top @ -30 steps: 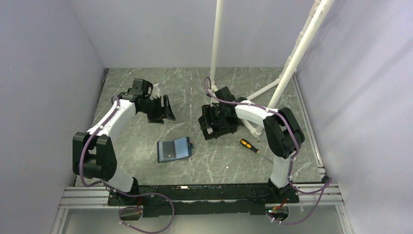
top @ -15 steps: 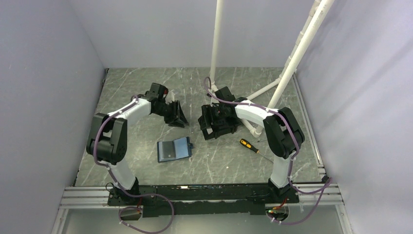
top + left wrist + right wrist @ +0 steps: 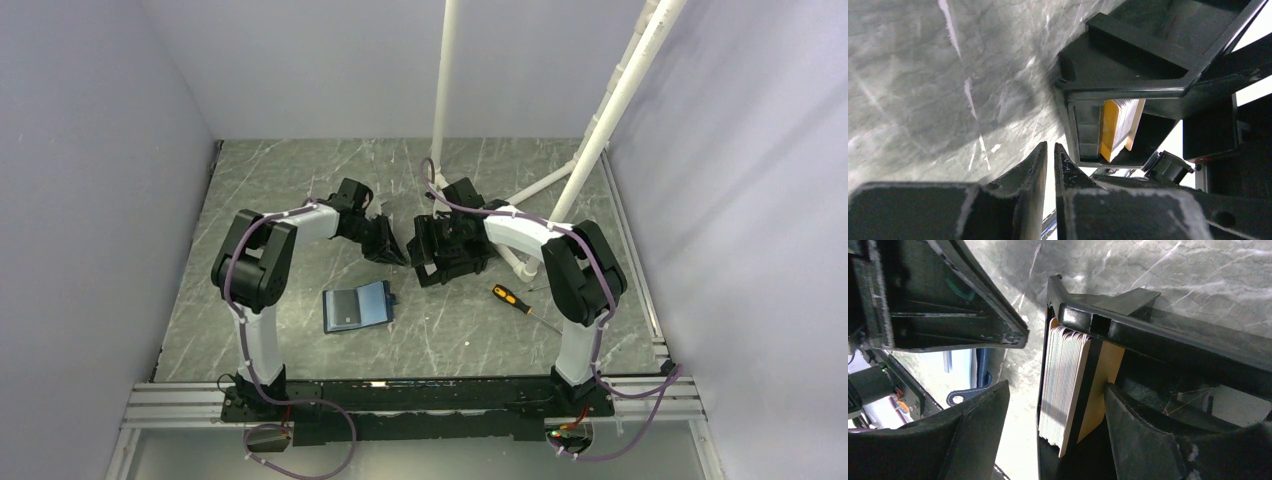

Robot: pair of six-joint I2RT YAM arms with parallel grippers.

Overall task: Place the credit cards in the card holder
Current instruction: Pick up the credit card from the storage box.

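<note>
While the cards [image 3: 1064, 385] stand on edge, straddled by the open right end effector [image 3: 1055, 390], the nearly closed, empty left end effector [image 3: 1050, 152] sees them at 3 o'clock.

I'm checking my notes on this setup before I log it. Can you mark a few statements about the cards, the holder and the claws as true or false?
1. The card holder lies on the table, apart from both claws. True.
2. The left claw grips a card. False: its fingers are nearly together with nothing between them.
3. The credit cards stand on edge in a stack inside the black box. True.
4. The right claw is shut. False: it is open, with a finger on either side of the stack.
5. The screwdriver lies left of the card holder. False: it lies to its right in the top view.
</note>
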